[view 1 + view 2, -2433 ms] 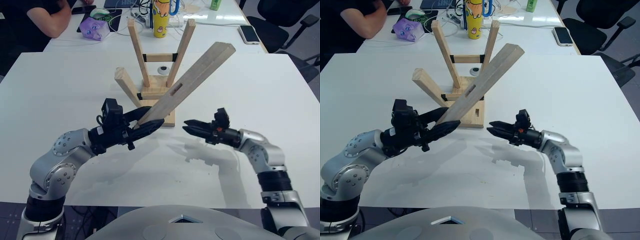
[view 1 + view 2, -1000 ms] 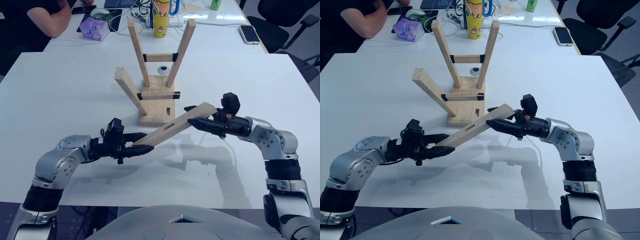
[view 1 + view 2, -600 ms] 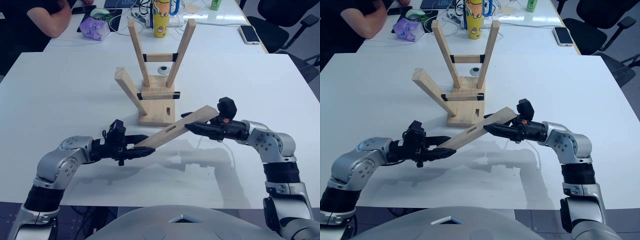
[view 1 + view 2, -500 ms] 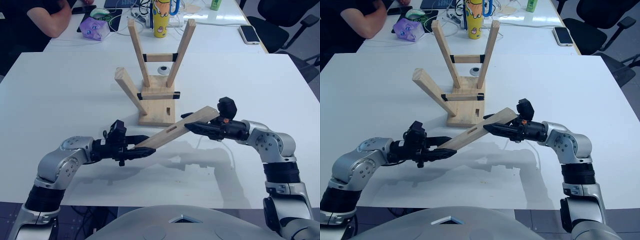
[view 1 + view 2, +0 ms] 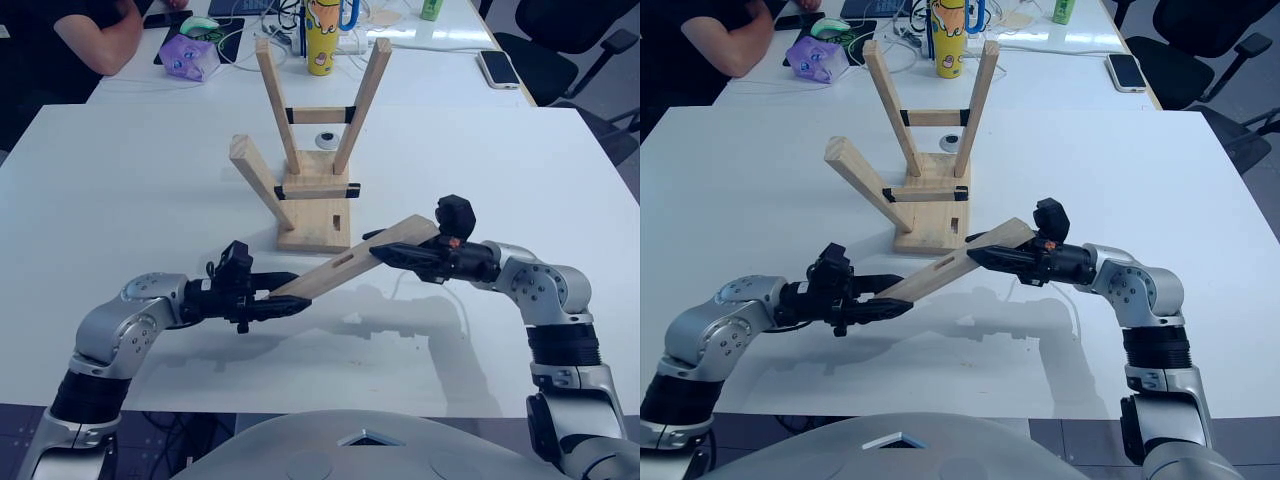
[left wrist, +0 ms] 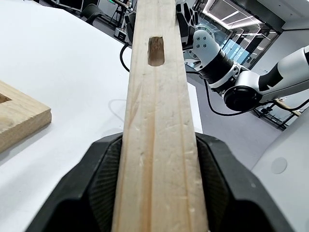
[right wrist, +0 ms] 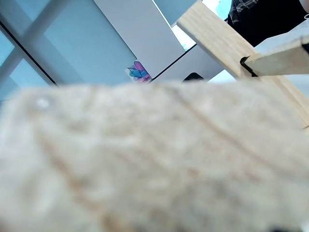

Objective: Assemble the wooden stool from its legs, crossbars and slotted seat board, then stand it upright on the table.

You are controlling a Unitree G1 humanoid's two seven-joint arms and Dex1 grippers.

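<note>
office-like workroom, white tables, black swivel chairs, phone on the far desk

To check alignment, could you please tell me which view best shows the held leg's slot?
Left wrist view: the slot faces it up close. Eye views show it small; the right wrist view gives the leg blurred.

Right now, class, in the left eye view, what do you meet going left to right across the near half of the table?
left gripper → slotted wooden leg, gripped at both ends above the table → right gripper
</note>
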